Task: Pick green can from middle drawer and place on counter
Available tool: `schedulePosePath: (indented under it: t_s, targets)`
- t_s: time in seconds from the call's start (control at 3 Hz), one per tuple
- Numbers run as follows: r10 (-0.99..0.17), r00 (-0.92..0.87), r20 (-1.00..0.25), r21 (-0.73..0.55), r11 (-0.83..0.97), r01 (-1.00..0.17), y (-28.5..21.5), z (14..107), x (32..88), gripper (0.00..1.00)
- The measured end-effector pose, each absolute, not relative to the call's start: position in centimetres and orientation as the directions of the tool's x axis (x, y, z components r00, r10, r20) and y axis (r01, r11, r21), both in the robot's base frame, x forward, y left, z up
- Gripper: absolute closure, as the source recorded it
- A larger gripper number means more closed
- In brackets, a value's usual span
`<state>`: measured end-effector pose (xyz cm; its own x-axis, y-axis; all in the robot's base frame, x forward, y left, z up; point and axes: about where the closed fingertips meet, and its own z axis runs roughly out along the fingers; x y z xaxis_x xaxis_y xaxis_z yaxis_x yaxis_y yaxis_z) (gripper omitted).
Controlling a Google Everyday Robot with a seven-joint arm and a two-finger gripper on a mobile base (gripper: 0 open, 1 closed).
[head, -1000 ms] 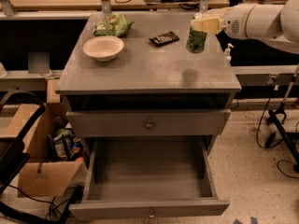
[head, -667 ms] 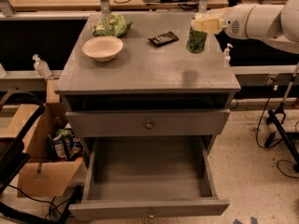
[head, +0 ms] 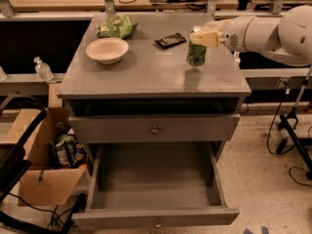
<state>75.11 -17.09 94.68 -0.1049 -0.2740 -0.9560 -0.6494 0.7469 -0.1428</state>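
Observation:
The green can (head: 196, 54) hangs upright just above the right rear part of the grey counter (head: 146, 74), with its shadow on the top below it. My gripper (head: 204, 37), on the white arm reaching in from the right, is shut on the can's top. The middle drawer (head: 156, 217) is pulled out at the bottom of the cabinet, and its tray is empty.
On the counter are a cream bowl (head: 107, 50), a wrinkly green snack bag (head: 117, 26) and a dark flat object (head: 170, 40). A closed drawer front with a knob (head: 155, 129) sits above the open drawer. A cardboard box (head: 46, 165) and a pump bottle (head: 43, 68) stand to the left.
My gripper has moved the green can down and a little to the left, closer to the counter top. Nothing else has moved.

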Motion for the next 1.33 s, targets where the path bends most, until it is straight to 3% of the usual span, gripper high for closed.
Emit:
schedulePosePath:
  t_s: [0.67,1.0,1.33]
  targets:
    - [-0.297,-0.122,-0.947,-0.144,0.733,-0.665,-15.8,92.6,74.9,1.0]
    - [-0.297,-0.123,-0.947,-0.142,0.73,-0.669,-15.6,92.4,75.0,0.84]
    - [-0.297,-0.123,-0.947,-0.14,0.727,-0.672,-15.3,92.3,75.0,0.61]
